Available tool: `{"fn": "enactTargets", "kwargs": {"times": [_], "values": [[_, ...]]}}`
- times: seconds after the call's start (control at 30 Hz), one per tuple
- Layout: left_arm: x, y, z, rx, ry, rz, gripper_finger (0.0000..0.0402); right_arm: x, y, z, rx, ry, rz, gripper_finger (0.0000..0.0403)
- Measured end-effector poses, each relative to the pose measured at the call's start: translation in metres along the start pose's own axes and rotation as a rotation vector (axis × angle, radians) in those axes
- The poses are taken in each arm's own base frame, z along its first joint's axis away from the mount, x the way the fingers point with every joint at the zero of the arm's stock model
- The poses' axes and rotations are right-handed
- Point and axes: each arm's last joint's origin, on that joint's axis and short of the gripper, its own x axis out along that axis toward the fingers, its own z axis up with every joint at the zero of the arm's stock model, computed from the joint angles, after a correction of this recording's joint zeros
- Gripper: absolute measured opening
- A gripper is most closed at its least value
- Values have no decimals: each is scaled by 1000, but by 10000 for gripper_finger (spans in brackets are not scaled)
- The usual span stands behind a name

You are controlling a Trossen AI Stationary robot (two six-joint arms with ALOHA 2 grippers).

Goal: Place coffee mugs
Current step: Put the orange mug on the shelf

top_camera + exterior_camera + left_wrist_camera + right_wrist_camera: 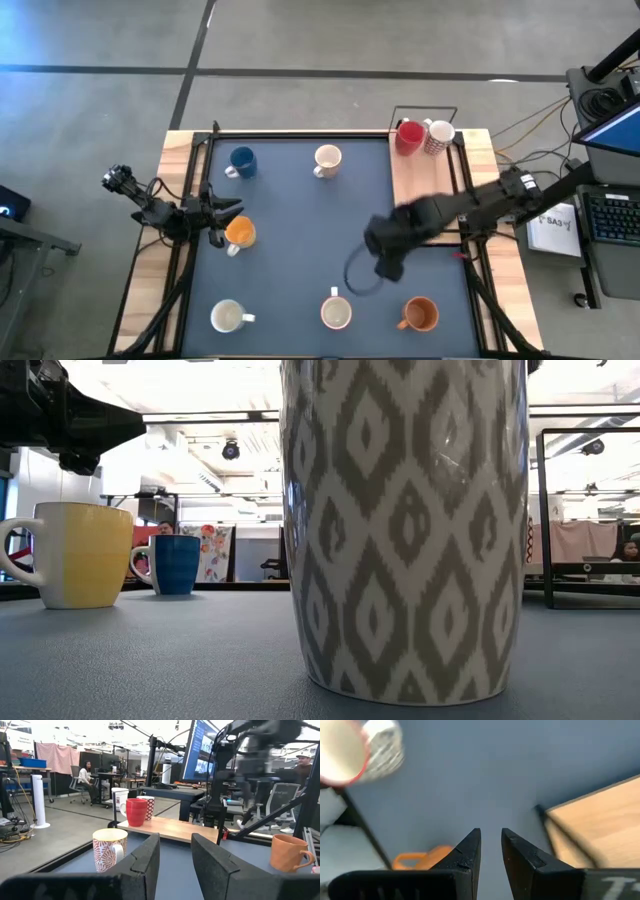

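Right gripper (385, 268): empty, jaws a little apart, above the mat (290, 260).
Left gripper (222, 212): empty, slightly open, beside the yellow mug (240, 233).
Mugs: 6 on the mat, 2 on the board (425, 175): red mug (408, 137), patterned mug (440, 135).
Advice: we judge the orange mug next; we should square the right jaws on its rim before closing.

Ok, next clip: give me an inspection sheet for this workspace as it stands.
Surface: dark blue mat, wooden board at one corner.
Job's things: six mugs on the mat, including blue mug and orange mug; red mug and patterned mug on the board.
Clutter: nothing seen.
Grippers: left pincer beside yellow-orange mug, empty; right pincer over the mat, empty.
Cables: black loop hanging from the right arm.
Surroundings: seated person, monitors, desks.
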Motion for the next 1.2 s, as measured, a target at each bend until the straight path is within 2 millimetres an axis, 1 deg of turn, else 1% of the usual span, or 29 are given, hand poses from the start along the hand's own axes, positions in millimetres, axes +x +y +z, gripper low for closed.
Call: {"fn": "enactTargets", "kwargs": {"times": [0.13, 0.23, 0.3, 0.43, 0.53, 0.63, 0.73, 0.9, 1.1, 1.2], "values": [[0, 0, 0, 0, 0, 0, 95, 4, 29, -29, -11, 20, 14, 66], [0, 0, 0, 0, 0, 0, 95, 6, 45, -51, -23, 33, 15, 66], [0, 0, 0, 0, 0, 0, 95, 9, 52, -63, -6, 37, 13, 66], [0, 0, 0, 0, 0, 0, 95, 20, 57, -79, 24, 52, -28, 66], [0, 0, 0, 0, 0, 0, 95, 29, 57, -84, 17, 59, -50, 73], [0, 0, 0, 0, 0, 0, 95, 36, 54, -85, -3, 68, -81, 89], [0, 0, 0, 0, 0, 0, 95, 44, 51, -87, -48, 82, -104, 109], [0, 0, 0, 0, 0, 0, 95, 62, 47, -90, -119, 106, -117, 132], [0, 0, 0, 0, 0, 0, 95, 81, 38, -94, -212, 131, -173, 129], [0, 0, 0, 0, 0, 0, 95, 88, 37, -96, -222, 151, -155, 121]]}}
